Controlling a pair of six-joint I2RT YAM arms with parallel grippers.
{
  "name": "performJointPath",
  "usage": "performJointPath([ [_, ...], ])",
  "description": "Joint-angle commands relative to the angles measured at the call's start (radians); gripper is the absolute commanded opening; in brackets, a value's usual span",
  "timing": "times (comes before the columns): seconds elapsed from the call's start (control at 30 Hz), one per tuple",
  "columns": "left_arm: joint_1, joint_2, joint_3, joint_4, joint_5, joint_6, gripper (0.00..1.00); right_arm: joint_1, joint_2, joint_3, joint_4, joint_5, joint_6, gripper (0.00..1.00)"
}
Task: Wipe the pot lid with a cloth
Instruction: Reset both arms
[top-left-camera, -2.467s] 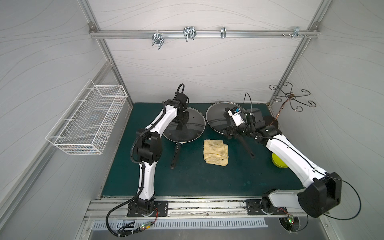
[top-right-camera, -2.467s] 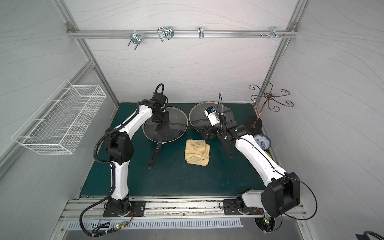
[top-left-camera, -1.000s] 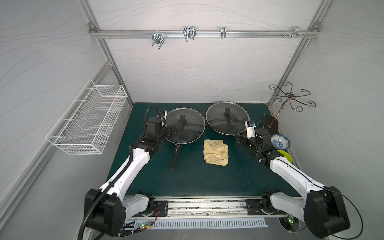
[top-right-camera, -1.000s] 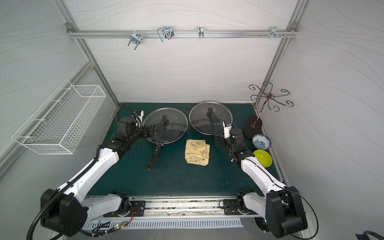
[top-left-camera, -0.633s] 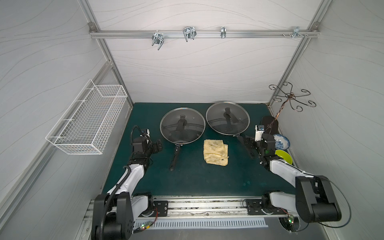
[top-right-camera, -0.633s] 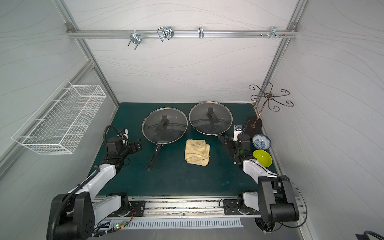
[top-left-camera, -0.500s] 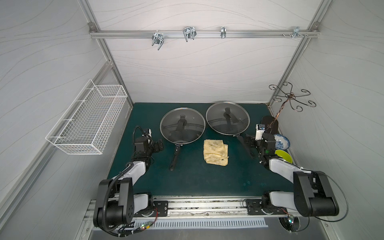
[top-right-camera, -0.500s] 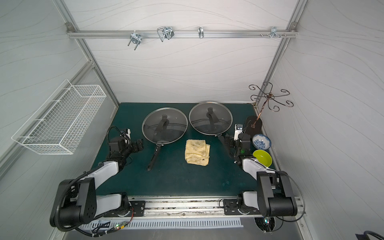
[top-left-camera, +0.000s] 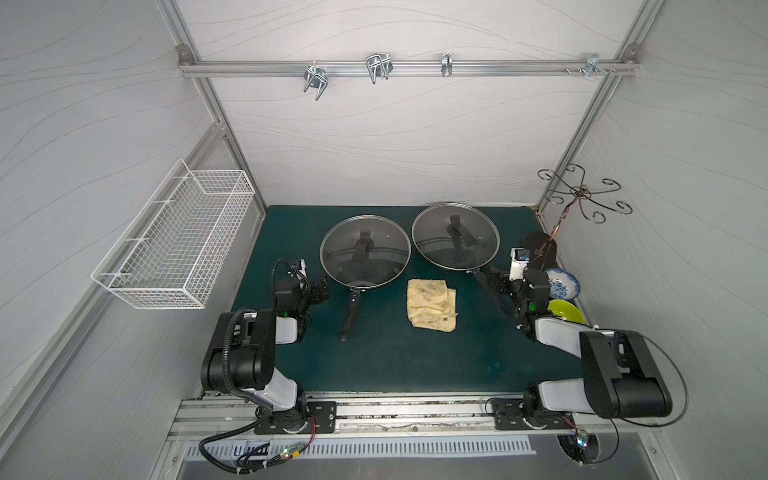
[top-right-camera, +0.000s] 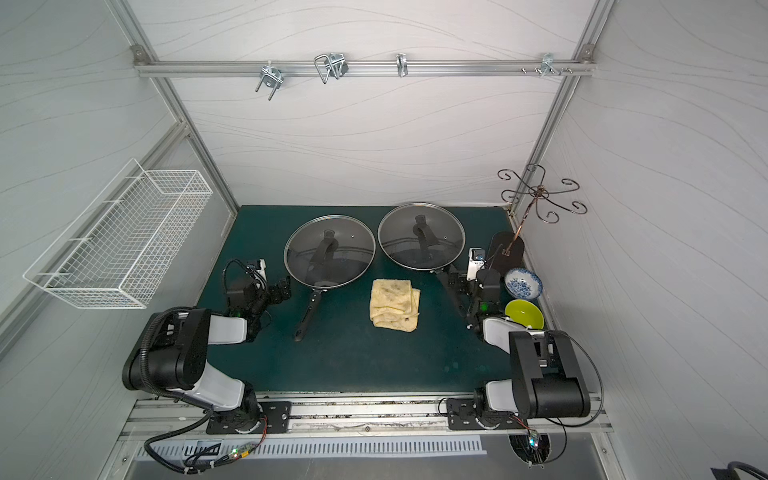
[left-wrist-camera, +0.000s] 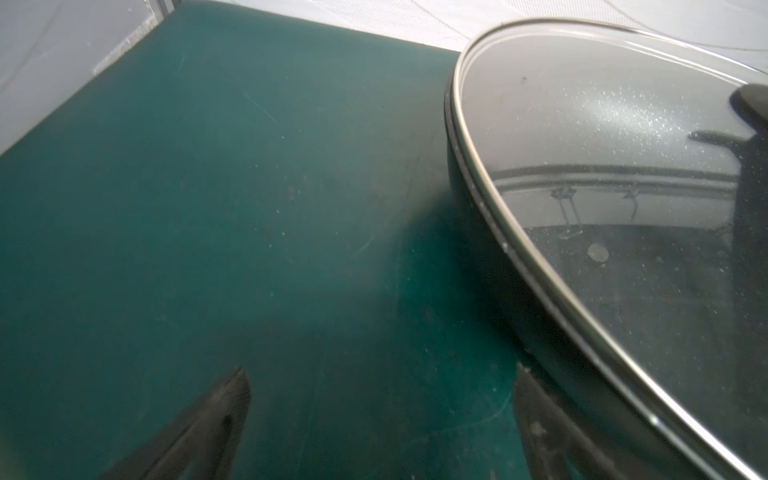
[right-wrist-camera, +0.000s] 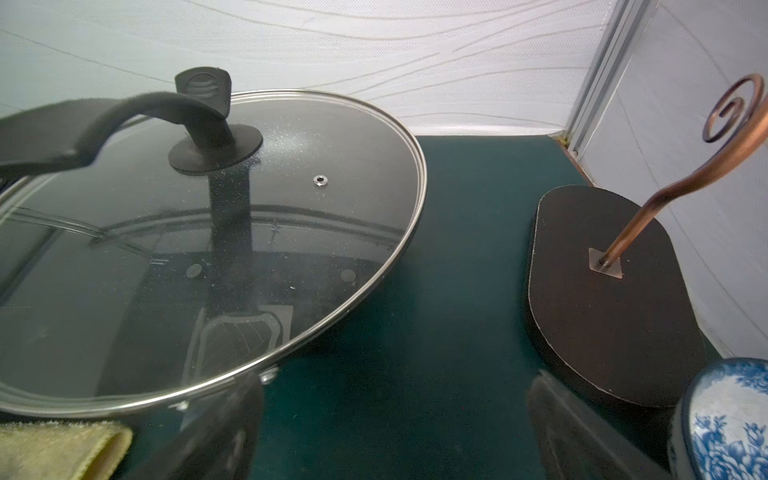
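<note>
Top views, near edge: both arms folded low on the green mat (top-left-camera: 374, 365). Left gripper (top-left-camera: 319, 290): jaws apart, empty, near the left pan's rim. Right gripper (top-left-camera: 497, 285): jaws apart, empty, close to the right pan's handle. Mid-mat, between them: cloth (top-left-camera: 430, 304), pale yellow, folded, stained, lying free. Beyond: left lid (top-left-camera: 380, 266) and right lid (top-left-camera: 436, 245), glass, each seated on its pan.

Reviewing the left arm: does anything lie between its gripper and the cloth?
Yes. In a top view, the left pan's black handle lies on the green mat between the left gripper, jaws open, and the cloth. It lies flat and low, so passing above it looks possible. Nothing else shows in between.
</note>
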Motion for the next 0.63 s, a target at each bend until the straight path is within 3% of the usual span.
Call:
performJointPath([
  [0.0, -0.019, 0.0, 0.048, 0.036, -0.055, 0.018, 1.0, -0.003, 0.044, -0.025, 0.049, -0.01, 0.0, 0.99],
  [0.6, -0.04, 0.0, 0.057, 0.019, -0.089, 0.032, 1.0, -0.005, 0.109, -0.013, 0.087, -0.014, 0.009, 0.99],
])
